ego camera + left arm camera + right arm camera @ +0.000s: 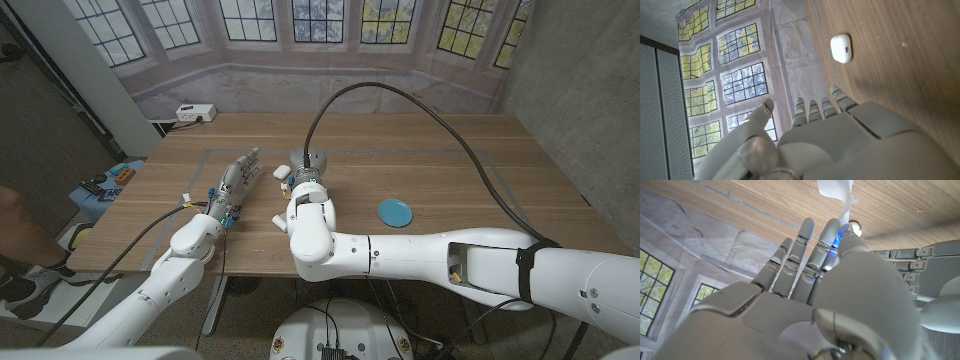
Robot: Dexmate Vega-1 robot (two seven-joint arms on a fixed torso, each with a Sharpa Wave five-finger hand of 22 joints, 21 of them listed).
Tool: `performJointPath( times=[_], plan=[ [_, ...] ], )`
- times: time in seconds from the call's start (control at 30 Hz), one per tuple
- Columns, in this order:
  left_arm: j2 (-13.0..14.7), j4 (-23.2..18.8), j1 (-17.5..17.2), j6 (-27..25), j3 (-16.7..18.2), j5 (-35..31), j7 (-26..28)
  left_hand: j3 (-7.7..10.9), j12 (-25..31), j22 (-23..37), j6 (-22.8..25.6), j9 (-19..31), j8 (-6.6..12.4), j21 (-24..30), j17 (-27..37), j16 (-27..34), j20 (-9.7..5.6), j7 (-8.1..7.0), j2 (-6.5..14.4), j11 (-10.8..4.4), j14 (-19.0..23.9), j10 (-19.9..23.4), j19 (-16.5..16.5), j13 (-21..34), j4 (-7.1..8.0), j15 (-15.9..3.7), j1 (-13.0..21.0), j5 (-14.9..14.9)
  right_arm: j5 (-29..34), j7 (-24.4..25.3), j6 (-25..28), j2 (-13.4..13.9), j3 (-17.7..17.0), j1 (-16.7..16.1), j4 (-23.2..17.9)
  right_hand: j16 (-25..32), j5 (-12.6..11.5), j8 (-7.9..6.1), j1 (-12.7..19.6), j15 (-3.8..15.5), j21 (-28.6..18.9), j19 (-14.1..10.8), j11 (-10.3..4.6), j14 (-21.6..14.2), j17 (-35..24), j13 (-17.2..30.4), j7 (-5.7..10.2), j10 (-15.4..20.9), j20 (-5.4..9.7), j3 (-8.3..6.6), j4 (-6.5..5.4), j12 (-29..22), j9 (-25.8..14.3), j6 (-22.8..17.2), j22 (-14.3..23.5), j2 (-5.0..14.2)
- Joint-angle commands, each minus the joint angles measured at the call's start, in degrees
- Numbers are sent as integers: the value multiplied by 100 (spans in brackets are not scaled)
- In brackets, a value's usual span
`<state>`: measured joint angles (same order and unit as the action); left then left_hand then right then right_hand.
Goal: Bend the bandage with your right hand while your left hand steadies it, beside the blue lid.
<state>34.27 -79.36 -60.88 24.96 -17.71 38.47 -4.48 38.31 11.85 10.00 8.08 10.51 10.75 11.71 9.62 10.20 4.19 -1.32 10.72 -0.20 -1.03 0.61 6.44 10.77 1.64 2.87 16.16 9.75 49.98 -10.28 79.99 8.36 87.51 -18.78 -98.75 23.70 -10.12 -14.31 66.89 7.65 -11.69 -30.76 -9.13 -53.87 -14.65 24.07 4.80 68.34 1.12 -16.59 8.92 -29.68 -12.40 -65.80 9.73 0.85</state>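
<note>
The white woven gauze bandage [834, 187] shows in my right wrist view as a thin, limp strip of open mesh against the brown wooden table [450, 160]. It is broad at its far end and narrows to a twisted tail, which runs down to the tips of my right hand [815, 280] and seems pinched there between thumb and finger. The round, flat blue plastic lid [394, 212] lies flat on the table, off to the right of that hand, not touching it.
</note>
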Motion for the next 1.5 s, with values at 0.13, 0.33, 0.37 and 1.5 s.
performJointPath(
  times=[0.13,0.33,0.37,1.5],
  plan=[
    [26,-47,-45,-56,14,11,11,-18,2,32,26,23,1,-12,11,0,23,0,-67,4,-36,17,-8,21,6,12,10,29,-481,261,0,53,-62,-53,-186,-36,-45,34,8,498,20,10,-8,7,-12,16,-2,-39,-21,36,-11,-27,-14,-2,32,79],
    [15,-9,-31,-61,9,23,-8,-20,3,32,30,23,3,-11,12,1,29,-4,-67,3,-36,20,-7,21,8,12,10,29,-957,512,-3,83,-49,23,-256,-51,-46,41,2,493,16,1,2,22,-8,20,-4,-44,-20,42,-11,-33,-15,-8,32,80],
    [17,-9,-32,-62,9,23,-9,-19,4,32,30,23,3,-11,12,2,26,-3,-67,4,-33,22,-8,21,10,16,9,29,-1032,573,0,76,-69,12,-252,-48,-45,42,4,496,16,1,6,16,-10,15,-2,-39,-20,41,-9,-33,-15,-9,32,81],
    [55,-218,-210,-44,42,-26,140,-19,2,32,38,23,5,-16,12,-2,32,-5,-73,6,-43,17,-24,21,17,24,12,31,-3449,2313,-171,233,-20,304,-484,-83,-38,136,-122,451,15,-10,93,14,-22,-8,-31,-194,-26,96,-65,6,-24,111,31,105]
  ],
)
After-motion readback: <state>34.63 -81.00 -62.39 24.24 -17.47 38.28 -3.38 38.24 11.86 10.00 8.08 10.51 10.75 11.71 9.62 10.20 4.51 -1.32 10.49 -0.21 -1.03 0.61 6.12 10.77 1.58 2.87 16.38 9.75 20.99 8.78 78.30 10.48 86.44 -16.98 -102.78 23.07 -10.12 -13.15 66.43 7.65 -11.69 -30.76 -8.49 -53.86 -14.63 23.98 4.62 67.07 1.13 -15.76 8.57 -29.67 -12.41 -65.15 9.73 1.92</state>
